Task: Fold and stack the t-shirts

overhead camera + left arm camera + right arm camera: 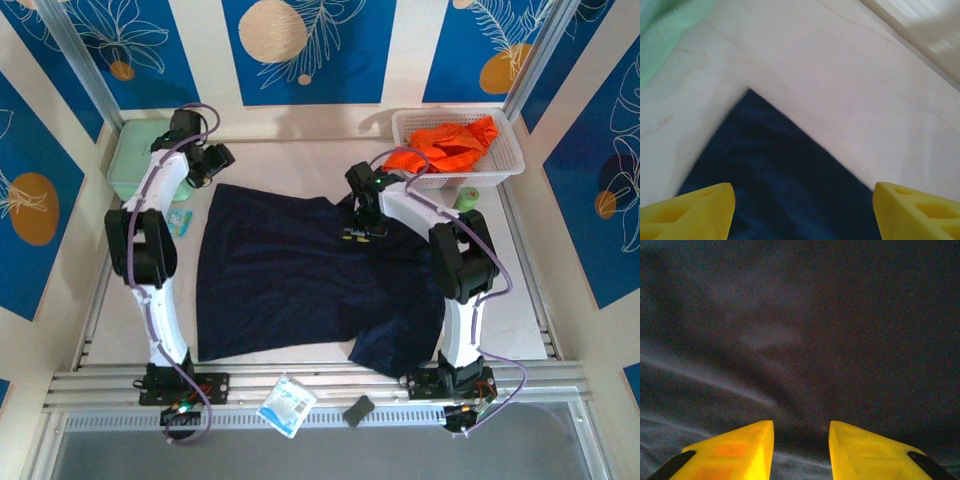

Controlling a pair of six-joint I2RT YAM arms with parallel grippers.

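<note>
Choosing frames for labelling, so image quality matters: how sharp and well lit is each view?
Top view: sharp, evenly lit, though the navy shirt reads as a near-flat dark mass. Left wrist view: soft, the shirt's corner edges smeared, a bright strip at top right washed out. Right wrist view: dim, low contrast, only faint creases in the cloth.

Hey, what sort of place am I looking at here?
Probably a robot test booth for laundry folding: blue printed panels wall in the table, a navy t-shirt lies spread between the left arm and right arm, and an orange t-shirt fills a white basket.
</note>
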